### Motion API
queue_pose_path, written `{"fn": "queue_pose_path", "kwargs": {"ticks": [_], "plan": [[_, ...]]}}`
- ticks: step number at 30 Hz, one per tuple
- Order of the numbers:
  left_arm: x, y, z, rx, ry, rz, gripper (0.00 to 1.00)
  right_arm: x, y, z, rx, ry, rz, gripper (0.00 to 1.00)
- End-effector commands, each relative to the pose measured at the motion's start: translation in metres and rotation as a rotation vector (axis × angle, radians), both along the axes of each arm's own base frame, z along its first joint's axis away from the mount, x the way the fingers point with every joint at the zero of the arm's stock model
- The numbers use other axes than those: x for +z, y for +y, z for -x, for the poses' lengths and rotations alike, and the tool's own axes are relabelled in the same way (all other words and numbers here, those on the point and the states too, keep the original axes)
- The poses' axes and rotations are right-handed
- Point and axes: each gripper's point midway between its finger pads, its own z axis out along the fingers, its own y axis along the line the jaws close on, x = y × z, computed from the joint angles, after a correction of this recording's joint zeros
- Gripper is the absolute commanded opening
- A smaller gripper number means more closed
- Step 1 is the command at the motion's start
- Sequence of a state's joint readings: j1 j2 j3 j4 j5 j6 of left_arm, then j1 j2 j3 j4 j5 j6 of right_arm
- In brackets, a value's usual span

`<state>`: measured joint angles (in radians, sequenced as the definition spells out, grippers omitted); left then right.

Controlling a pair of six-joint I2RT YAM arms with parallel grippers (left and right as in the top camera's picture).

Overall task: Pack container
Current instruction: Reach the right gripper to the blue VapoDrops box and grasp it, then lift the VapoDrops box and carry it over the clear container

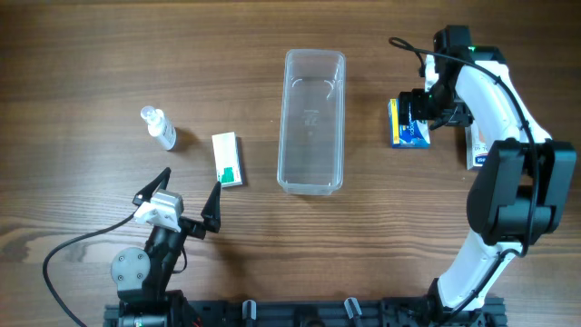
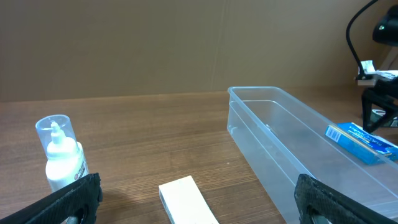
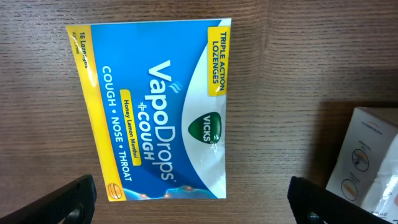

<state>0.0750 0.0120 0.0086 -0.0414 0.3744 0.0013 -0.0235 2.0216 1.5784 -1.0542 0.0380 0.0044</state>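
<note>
Overhead, the wood-grain counter point(image 1: 109, 54) carries one container point(image 1: 313, 123), a clear plastic tub, long and narrow with rounded corners. It stands at the middle with nothing in it. Left of it lie one small white spray bottle point(image 1: 160, 127) and one white carton with green print point(image 1: 227, 159), flat, near the tub but apart from it. Right of the tub lies a blue and yellow carton point(image 1: 408, 124), and farther right a white box point(image 1: 476, 145): three boxes in all. The left gripper point(image 1: 193, 178) sits near the front edge with its jaws spread wide and nothing in them. The right gripper point(image 1: 422, 111) hangs over the blue carton.

From the left wrist, two dark fingers point(image 2: 62, 202) show at the lower corners, far apart and holding nothing. The tub's glossy walls run away to the right, the blue carton visible through them. The bottle stands upright with a clear cap, and the white carton's end lies just ahead.

From the right wrist, the blue carton lies flat, smooth and printed "VapoDrops + Cough". The right gripper's black fingers point(image 3: 62, 202) stand wide either side of it, gripping nothing. The white box shows at the right edge.
</note>
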Motion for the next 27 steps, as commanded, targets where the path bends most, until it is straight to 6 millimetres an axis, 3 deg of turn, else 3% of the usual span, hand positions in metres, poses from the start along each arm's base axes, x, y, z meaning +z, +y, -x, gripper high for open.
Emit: {"fn": "queue_pose_path", "kwargs": {"ticks": [1,8,15,21,27], "plan": [[-0.001,0.002,0.0,0.013,0.001,0.009,1.0,0.005,0.01,-0.006,0.037,-0.022,-0.059,1.0],[-0.001,0.002,0.0,0.013,0.001,0.009,1.0,0.004,0.011,-0.005,0.041,-0.018,-0.059,1.0],[-0.001,0.002,0.0,0.013,0.001,0.009,1.0,0.004,0.028,-0.008,0.127,-0.027,-0.063,1.0],[-0.001,0.002,0.0,0.013,0.001,0.009,1.0,-0.012,0.015,-0.005,0.101,-0.022,0.037,1.0],[-0.001,0.002,0.0,0.013,0.001,0.009,1.0,-0.022,0.015,-0.004,0.105,-0.032,0.039,1.0]]}}
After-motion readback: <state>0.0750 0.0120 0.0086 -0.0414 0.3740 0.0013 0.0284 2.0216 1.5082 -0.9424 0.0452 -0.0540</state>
